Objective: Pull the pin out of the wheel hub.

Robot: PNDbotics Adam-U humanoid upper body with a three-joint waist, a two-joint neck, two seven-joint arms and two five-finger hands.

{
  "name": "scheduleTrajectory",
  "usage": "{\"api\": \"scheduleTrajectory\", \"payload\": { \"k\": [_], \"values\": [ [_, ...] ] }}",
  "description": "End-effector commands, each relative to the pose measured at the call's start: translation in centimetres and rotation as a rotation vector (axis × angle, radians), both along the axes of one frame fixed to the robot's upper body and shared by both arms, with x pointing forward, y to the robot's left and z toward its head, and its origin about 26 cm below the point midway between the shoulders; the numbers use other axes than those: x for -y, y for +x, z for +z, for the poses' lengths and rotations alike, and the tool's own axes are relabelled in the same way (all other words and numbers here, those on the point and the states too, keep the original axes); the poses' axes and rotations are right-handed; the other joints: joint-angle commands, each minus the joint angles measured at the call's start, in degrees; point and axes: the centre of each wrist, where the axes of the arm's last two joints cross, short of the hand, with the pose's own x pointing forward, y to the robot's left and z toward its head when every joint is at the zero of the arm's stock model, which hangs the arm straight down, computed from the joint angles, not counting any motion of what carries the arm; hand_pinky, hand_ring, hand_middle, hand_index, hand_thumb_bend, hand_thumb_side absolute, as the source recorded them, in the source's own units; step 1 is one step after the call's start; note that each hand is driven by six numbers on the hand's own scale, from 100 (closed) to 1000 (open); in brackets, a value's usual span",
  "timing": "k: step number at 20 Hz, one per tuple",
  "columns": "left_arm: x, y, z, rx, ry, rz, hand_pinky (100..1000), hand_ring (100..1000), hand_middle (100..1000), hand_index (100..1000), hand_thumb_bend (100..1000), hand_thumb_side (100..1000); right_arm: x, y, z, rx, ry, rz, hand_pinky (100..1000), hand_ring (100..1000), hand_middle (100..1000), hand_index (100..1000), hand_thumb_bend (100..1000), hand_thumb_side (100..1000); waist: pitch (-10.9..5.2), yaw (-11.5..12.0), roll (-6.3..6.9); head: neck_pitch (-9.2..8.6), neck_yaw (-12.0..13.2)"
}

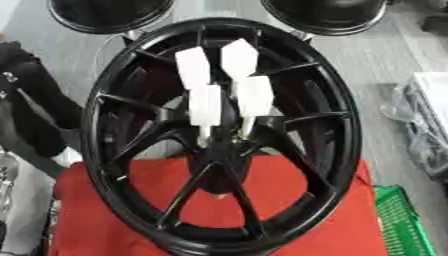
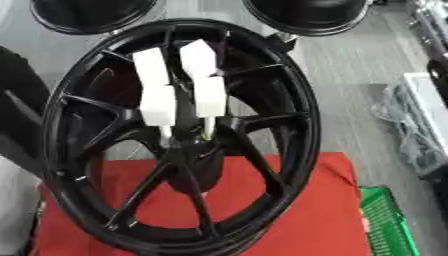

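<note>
A black spoked wheel hub (image 1: 219,150) is lying face up at the middle of the view, its lower rim being carried by a tabletop under a red cloth (image 1: 337,220). The rim is reaching almost to the 12 o'clock edge of the picture and is being cut off at 6 o'clock.

White blocky pieces (image 2: 157,95) are being seen in front of the spokes from 12 o'clock, with thin pale stems running down to the hub centre. Whether these are the pin cannot be told.

The state of the hands cannot be told: neither is being shown in either view.

Room around the wheel:
- At 4 o'clock a green basket (image 1: 402,220) is being kept just beside the cloth's edge.
- At 3 o'clock, plastic-wrapped clutter (image 1: 420,125) is lying apart from the rim, with grey floor (image 2: 350,65) between them.
- At 11 and 1 o'clock, two black round objects (image 1: 109,12) (image 1: 324,12) are being seen close behind the rim.
</note>
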Motion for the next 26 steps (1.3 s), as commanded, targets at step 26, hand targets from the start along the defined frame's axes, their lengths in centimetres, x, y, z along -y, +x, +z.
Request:
{"api": "scheduleTrajectory", "payload": {
  "k": [26],
  "values": [
    [-1.5,-0.2,-0.2,-0.014,0.065,0.031,615,723,797,743,230,743,-13.9,1.5,2.2,-0.291,-0.704,0.281,809,788,764,812,100,521,-2.48,-2.2,-1.24,1.89,0.63]
  ]
}}
